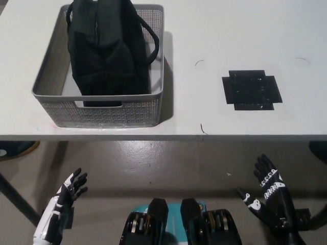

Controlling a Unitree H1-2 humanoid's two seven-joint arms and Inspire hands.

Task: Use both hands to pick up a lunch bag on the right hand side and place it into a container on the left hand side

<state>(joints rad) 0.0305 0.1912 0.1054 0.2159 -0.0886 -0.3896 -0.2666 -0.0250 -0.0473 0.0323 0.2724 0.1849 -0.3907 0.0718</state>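
Down low, below the desk (214, 35) edge, our white left hand (69, 191) and our black right hand (268, 191) hang over the floor. Both have their fingers spread apart and hold nothing. Farther up on the desk sits a black tape patch (252, 89) on the right. Across from it, on the left, is the gray container (104, 112). The black lunch bag (108, 48) stands upright inside it, taking up most of the room. We think the bag is soft and light, so it may squish when squeezed. Its sides or the loop handle by the container's right wall look best for holding. The job looks done.
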